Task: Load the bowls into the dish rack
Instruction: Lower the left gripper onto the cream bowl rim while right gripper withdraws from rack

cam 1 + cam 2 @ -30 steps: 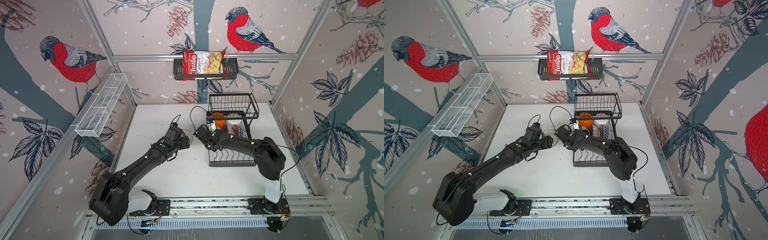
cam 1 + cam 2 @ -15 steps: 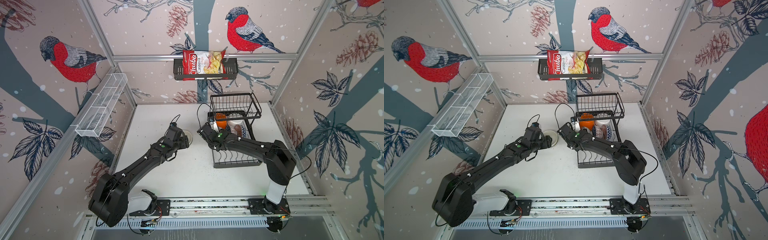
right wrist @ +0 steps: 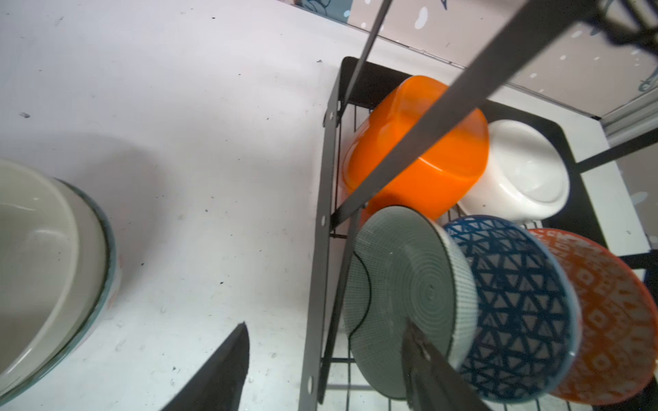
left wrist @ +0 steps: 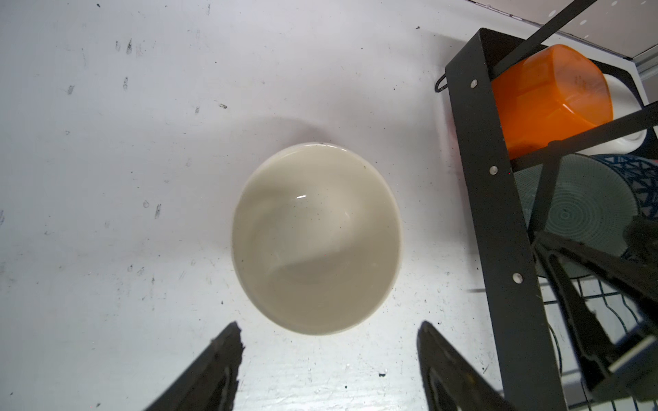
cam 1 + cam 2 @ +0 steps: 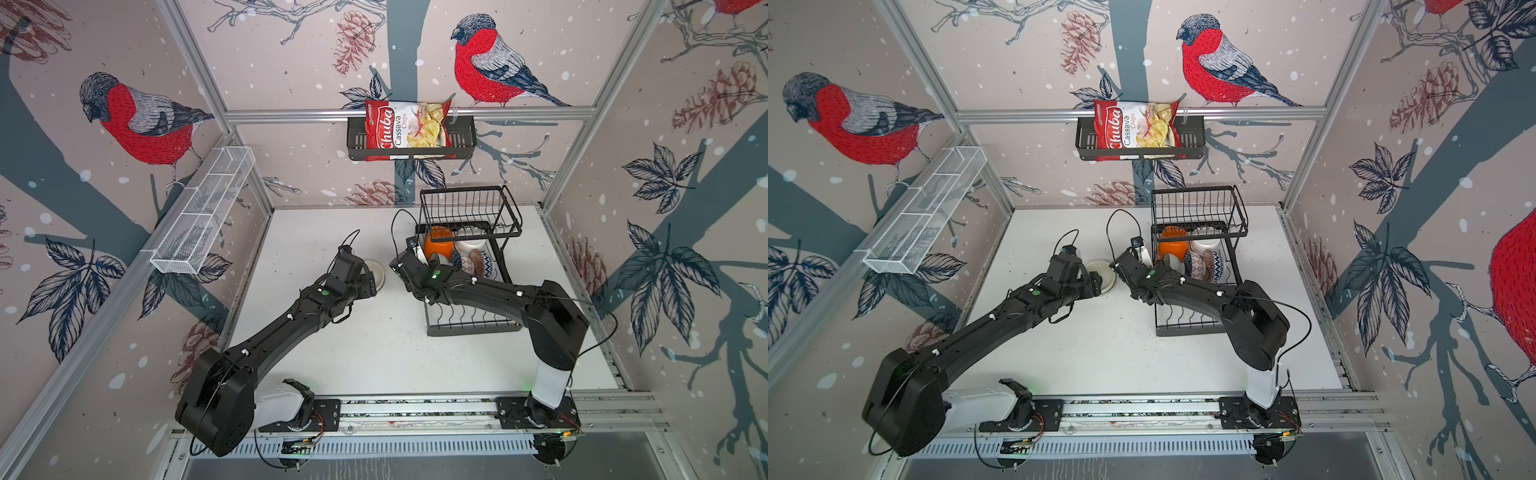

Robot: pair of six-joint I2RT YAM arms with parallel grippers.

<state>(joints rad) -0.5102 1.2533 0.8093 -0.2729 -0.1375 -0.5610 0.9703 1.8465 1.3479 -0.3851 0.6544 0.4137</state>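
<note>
The left end effector [image 4: 329, 331] hangs wide open and empty over the cream bowl [image 4: 317, 238] on the worktop [image 4: 124, 178]. The right end effector [image 3: 325, 331] is open too and holds nothing, with one finger [image 3: 425, 363] at the pale teal bowl [image 3: 398, 284], which stands on edge in the dish rack [image 3: 325, 199]

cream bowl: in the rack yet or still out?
Out. The cream bowl sits upright on the table, beside the dish rack, not in it.
</note>
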